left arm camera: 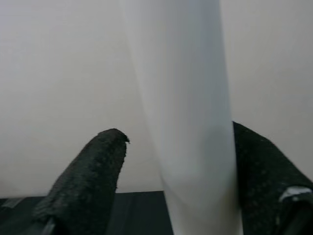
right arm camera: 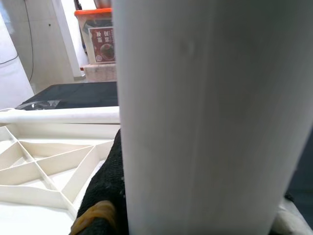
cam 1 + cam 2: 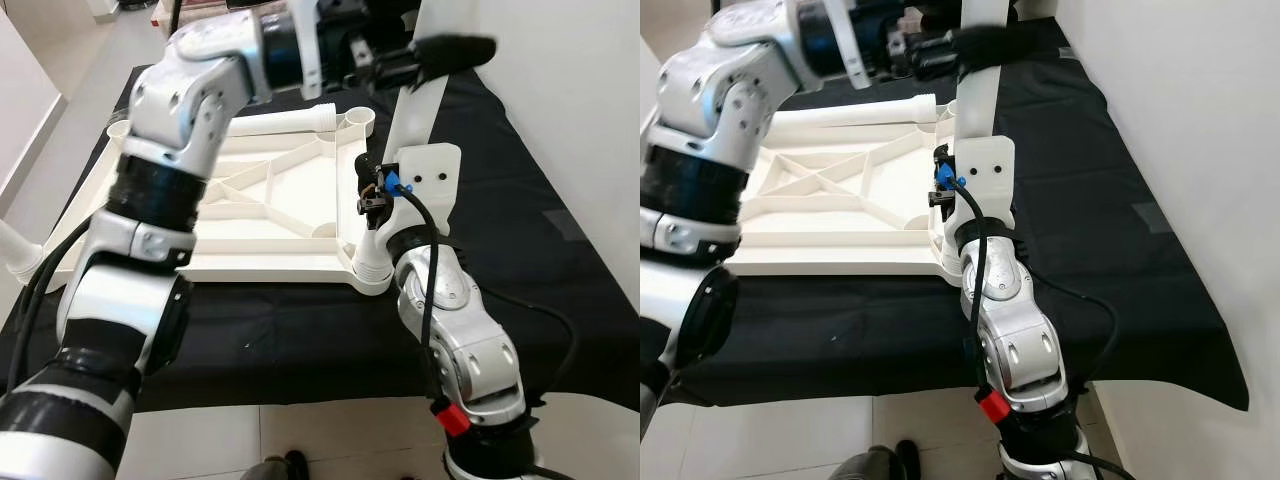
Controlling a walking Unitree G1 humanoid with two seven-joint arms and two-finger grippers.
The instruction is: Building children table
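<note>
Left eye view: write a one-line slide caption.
The right tool holds a white table leg upright at the upturned tabletop's corner socket.

Wall close on right; upright leg blocks tabletop's right corner; black cloth free.

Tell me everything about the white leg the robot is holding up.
The leg is a smooth white tube, plastic by its look, standing nearly upright at the near right corner of the upturned tabletop. The left gripper is open around it near the top; the right gripper holds it lower down. Its foot meets the corner socket.

white tabletop inverted, leg upright
</note>
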